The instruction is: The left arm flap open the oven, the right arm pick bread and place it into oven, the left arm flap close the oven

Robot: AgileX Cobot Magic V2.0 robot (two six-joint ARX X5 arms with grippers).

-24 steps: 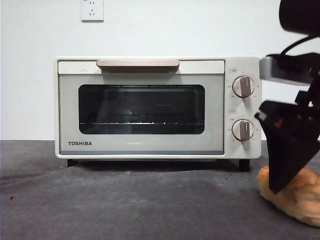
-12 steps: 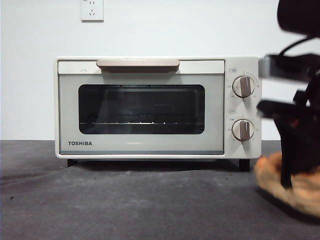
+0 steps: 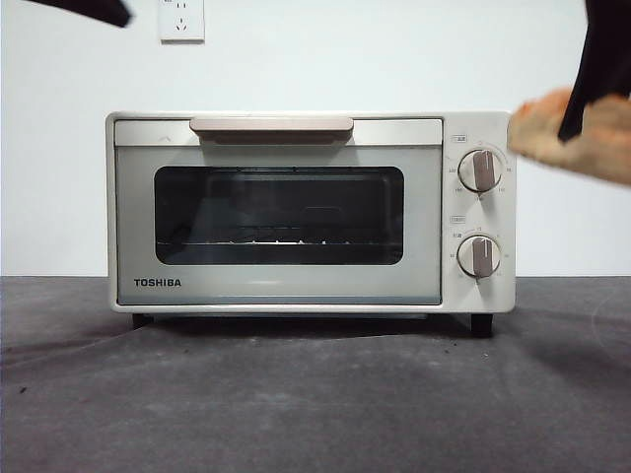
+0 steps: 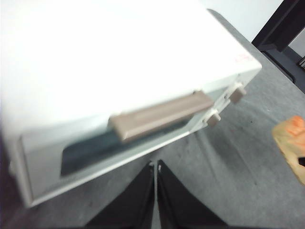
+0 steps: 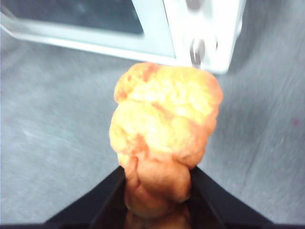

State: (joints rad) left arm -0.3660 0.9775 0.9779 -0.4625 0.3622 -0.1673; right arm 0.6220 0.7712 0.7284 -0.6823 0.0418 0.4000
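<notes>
Lumpy golden-orange bread (image 5: 164,138) hangs clenched in the right gripper (image 5: 157,191) at the front view's upper right, beside the smooth cream TOSHIBA oven (image 3: 278,212), door closed; left gripper (image 4: 156,168) pressed together above it

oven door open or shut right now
Shut: the oven door sits flush, handle up top, while the right gripper holds the bread.

The brand name "TOSHIBA" is printed in dark capitals at the lower left corner of the oven (image 3: 276,212) door; the knob markings are unreadable.
</notes>
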